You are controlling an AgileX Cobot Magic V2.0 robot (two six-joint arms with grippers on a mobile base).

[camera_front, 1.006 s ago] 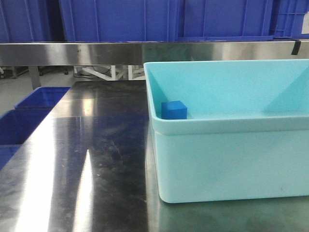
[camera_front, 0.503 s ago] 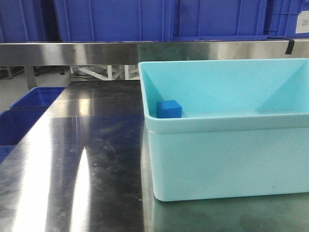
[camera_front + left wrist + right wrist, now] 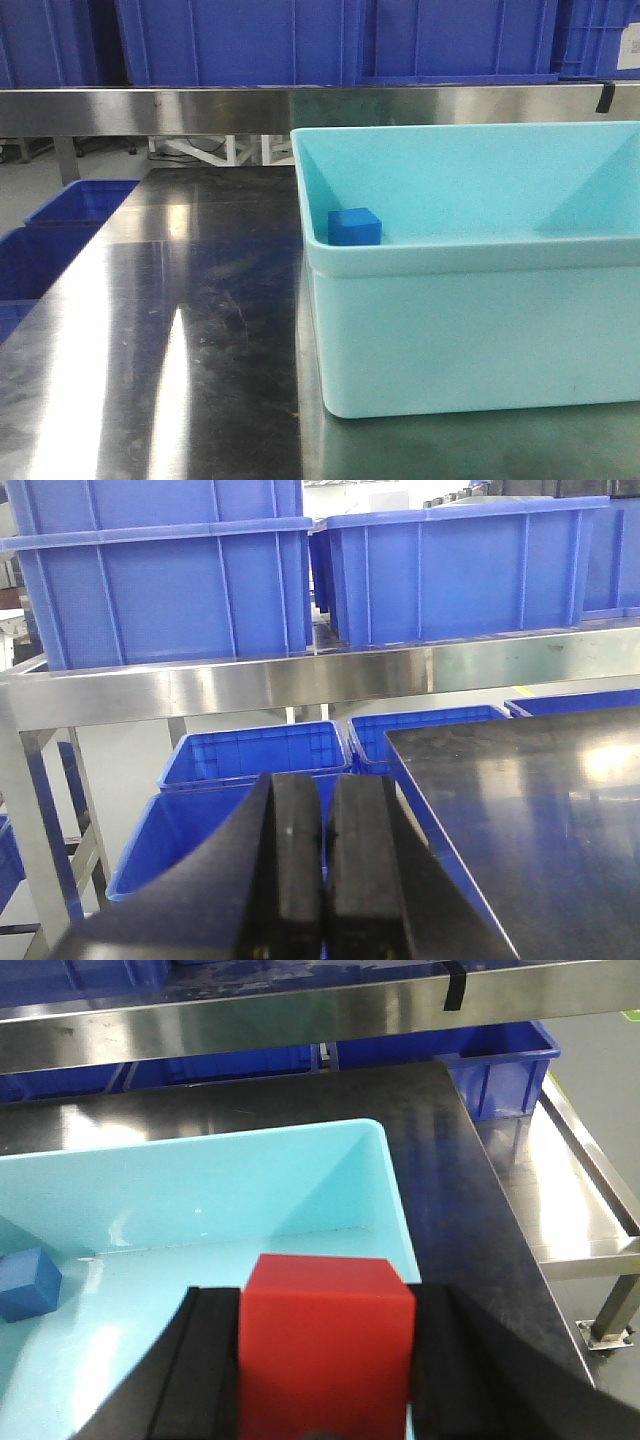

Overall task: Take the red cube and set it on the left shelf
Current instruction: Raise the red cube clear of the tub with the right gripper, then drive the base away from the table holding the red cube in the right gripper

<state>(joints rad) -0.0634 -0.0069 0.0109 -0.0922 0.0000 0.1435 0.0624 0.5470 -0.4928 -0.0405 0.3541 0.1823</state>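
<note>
In the right wrist view the red cube [image 3: 325, 1345] sits clamped between the two black fingers of my right gripper [image 3: 325, 1360], held above the floor of the light blue tub [image 3: 380, 1175]. A blue cube [image 3: 28, 1283] lies in the tub's left part and shows in the front view as the blue cube [image 3: 354, 227]. My left gripper [image 3: 322, 865] is shut with its pads together and nothing between them, left of the table's edge. The left shelf [image 3: 250, 685], a steel rail carrying blue crates [image 3: 170, 585], runs across behind it. Neither gripper shows in the front view.
The tub [image 3: 470, 350] fills the right half of the dark steel tabletop [image 3: 180, 330]. Blue crates [image 3: 70, 215] stand on the floor left of the table, and others [image 3: 250, 760] lie below my left gripper. The shelf rail [image 3: 150, 108] crosses behind the table.
The front view has shifted slightly, so the tub and blue cube sit a little further right than a second ago. Nothing on the table has moved.
</note>
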